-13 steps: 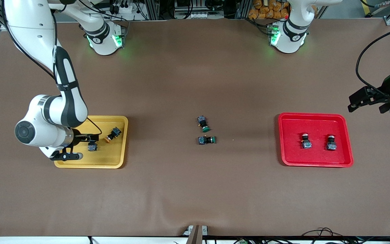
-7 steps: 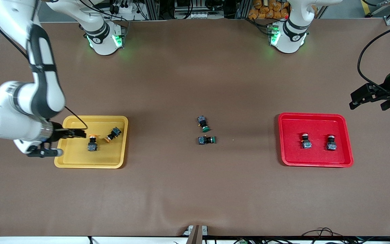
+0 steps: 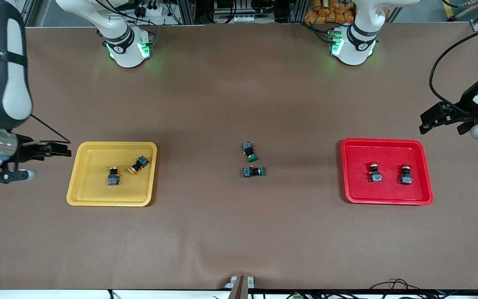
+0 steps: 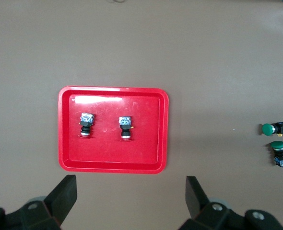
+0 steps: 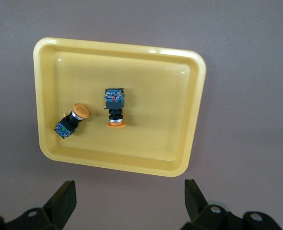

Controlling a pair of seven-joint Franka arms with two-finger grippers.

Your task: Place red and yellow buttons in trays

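Two yellow buttons point(image 3: 113, 176) point(image 3: 137, 164) lie in the yellow tray point(image 3: 81, 195), both on their sides. In the right wrist view they show as button point(image 5: 115, 108) and button point(image 5: 72, 120) in that tray point(image 5: 180, 96). Two red buttons point(image 3: 374, 173) point(image 3: 405, 175) sit in the red tray point(image 3: 388, 195). The left wrist view shows both red buttons point(image 4: 86, 125) point(image 4: 125, 128) in their tray point(image 4: 112, 165). My right gripper point(image 3: 62, 149) point(image 5: 130, 196) hangs open and empty over bare table beside the yellow tray. My left gripper point(image 3: 428, 120) point(image 4: 130, 196) hangs open and empty over table beside the red tray.
Two green-capped buttons point(image 3: 249, 152) point(image 3: 253, 171) lie on their sides at the table's middle, between the trays. The left wrist view catches the same green buttons point(image 4: 276, 128) point(image 4: 280, 153). Brown mat covers the table.
My right gripper has pulled out of the yellow tray toward the right arm's end of the table, leaving a yellow button on its side there. The left gripper has shifted slightly.
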